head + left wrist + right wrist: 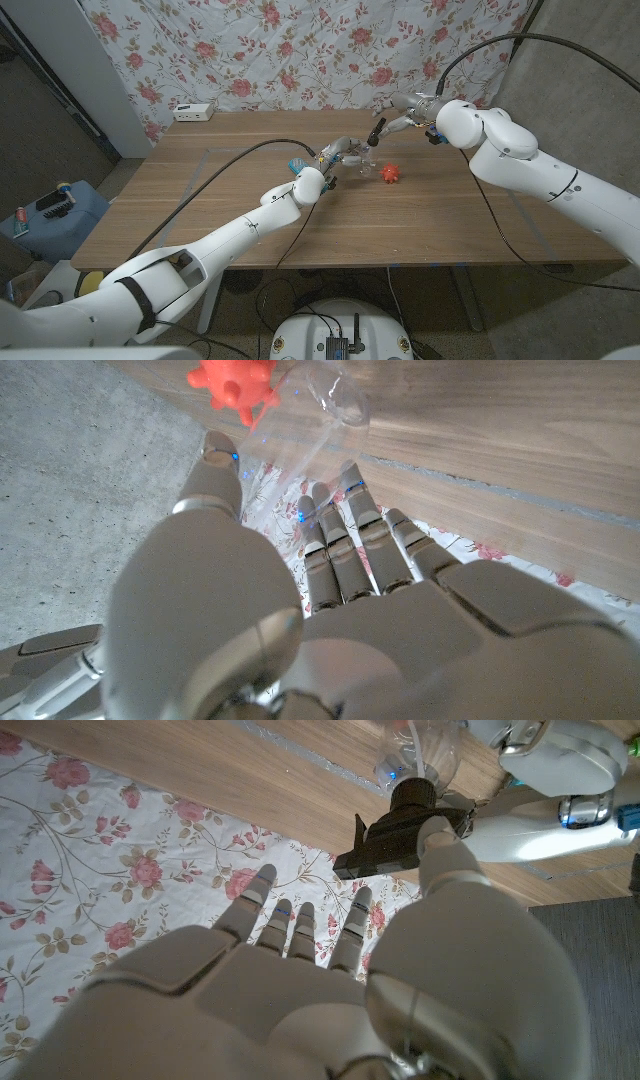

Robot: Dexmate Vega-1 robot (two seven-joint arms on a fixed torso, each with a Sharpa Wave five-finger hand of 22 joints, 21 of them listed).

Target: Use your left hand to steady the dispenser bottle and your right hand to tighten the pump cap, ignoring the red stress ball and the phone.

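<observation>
The clear dispenser bottle (357, 160) stands mid-table, leaning toward my right side, with its black pump cap (378, 130) on top. My left hand (338, 155) grips the bottle (310, 420) between the thumb and the fingertips (350, 485). My right hand (405, 108) reaches in from above. Its thumb (443, 838) presses on the pump cap (400, 830), and the nearest finger lies just under the nozzle while the other fingers stay spread. The bottle's neck (420, 755) shows beyond the cap.
The red spiky stress ball (390, 173) lies on the wooden table (200, 200) just beside the bottle, toward my right; it shows again (235, 380) past the left fingers. A white box (193, 112) sits at the far left corner. A floral cloth hangs behind.
</observation>
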